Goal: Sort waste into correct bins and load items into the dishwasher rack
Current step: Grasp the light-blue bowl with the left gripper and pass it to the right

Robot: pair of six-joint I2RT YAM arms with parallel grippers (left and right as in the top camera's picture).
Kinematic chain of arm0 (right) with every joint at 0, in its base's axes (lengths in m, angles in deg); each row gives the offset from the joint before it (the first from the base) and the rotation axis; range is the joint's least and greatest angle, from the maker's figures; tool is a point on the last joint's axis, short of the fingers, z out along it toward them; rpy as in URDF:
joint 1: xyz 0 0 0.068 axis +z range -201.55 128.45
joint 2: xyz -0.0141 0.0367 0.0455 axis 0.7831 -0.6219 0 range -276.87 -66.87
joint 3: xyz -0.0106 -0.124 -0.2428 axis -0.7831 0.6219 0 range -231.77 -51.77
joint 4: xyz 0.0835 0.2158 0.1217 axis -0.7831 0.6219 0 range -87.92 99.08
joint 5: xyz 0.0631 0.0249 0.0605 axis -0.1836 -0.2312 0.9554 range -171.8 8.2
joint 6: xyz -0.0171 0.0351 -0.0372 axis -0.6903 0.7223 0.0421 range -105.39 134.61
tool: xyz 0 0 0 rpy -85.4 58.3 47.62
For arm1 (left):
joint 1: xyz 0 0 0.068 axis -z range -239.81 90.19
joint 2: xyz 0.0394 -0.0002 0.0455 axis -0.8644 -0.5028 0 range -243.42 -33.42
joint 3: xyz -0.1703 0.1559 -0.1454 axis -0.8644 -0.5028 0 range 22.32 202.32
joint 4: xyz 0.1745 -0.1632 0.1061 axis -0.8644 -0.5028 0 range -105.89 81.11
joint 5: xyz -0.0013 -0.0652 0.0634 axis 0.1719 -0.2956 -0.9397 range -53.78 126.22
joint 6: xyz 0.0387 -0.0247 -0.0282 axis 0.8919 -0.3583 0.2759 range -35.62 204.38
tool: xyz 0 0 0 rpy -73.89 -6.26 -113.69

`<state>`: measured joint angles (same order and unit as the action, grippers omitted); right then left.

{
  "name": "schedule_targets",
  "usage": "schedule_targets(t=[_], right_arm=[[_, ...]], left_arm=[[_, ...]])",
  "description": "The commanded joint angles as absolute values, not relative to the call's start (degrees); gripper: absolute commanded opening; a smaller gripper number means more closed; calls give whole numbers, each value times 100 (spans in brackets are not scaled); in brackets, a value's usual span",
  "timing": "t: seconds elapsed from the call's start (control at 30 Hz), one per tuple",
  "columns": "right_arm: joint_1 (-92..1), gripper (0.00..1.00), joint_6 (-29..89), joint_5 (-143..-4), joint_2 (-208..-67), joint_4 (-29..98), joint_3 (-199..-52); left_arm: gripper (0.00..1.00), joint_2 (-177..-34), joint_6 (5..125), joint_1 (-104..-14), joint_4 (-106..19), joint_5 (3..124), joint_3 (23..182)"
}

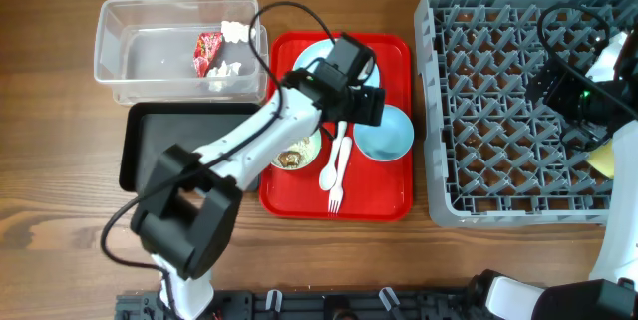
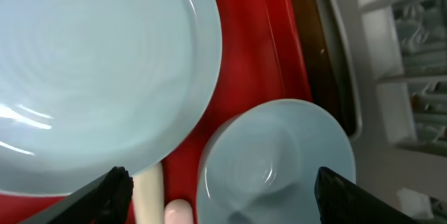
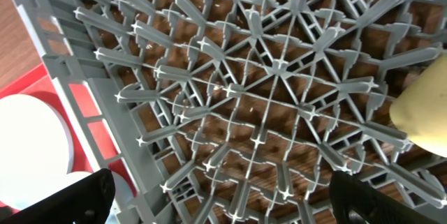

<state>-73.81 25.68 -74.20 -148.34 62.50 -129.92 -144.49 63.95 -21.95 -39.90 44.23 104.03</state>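
Note:
My left gripper [image 1: 365, 103] [image 2: 223, 195] is open and empty above the red serving tray, between the light blue plate [image 1: 311, 57] [image 2: 91, 63] and the light blue bowl [image 1: 385, 134] [image 2: 279, 161]. The pale green bowl [image 1: 299, 151] holds brown food scraps. The white spoon [image 1: 342, 146] and fork [image 1: 336, 185] lie beside it. The red wrapper [image 1: 207, 49] and white tissue pieces [image 1: 227, 67] lie in the clear tub [image 1: 120, 66]. The black tray [image 1: 150, 141] sits below it. My right gripper [image 1: 563, 86] [image 3: 223, 196] is open and empty over the grey dishwasher rack [image 1: 439, 111] [image 3: 265, 70], where the yellow cup [image 1: 601, 159] [image 3: 424, 109] lies.
The red serving tray [image 1: 389, 195] [image 2: 251, 42] lies between the bins and the rack, and its corner shows in the right wrist view [image 3: 91, 137]. The left arm reaches across the black tray and the green bowl. Cables hang above both arms.

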Motion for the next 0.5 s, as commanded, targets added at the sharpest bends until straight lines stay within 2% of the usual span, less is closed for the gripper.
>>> schedule_targets(t=[0.0,0.03,0.1,0.2,0.23,0.33,0.47], right_arm=[[-7357,99,2658,-7582,-14819,6256,-13040],[-7357,99,2660,-7582,-14819,6256,-13040],[-7357,99,2660,-7582,-14819,6256,-13040],[-7357,99,2660,-7584,-14819,6254,-13040],[-7357,99,2660,-7582,-14819,6254,-13040],[-7357,99,2429,-7385,-14819,6250,-13040],[-7344,95,1681,-6034,-14819,6145,-13040]], left_arm=[[80,-14877,6439,-2101,-3950,4469,10408],[78,-14952,6437,-2101,-3961,4469,10408],[65,-15061,6417,-2103,-3996,4469,10408],[17,-15081,6421,-2103,-4084,4469,10410],[4,-15048,6421,-2112,-4127,4469,10410],[4,-14770,6419,-2225,-4339,4473,10410],[4,-14143,6417,-2496,-4422,4471,10410]])
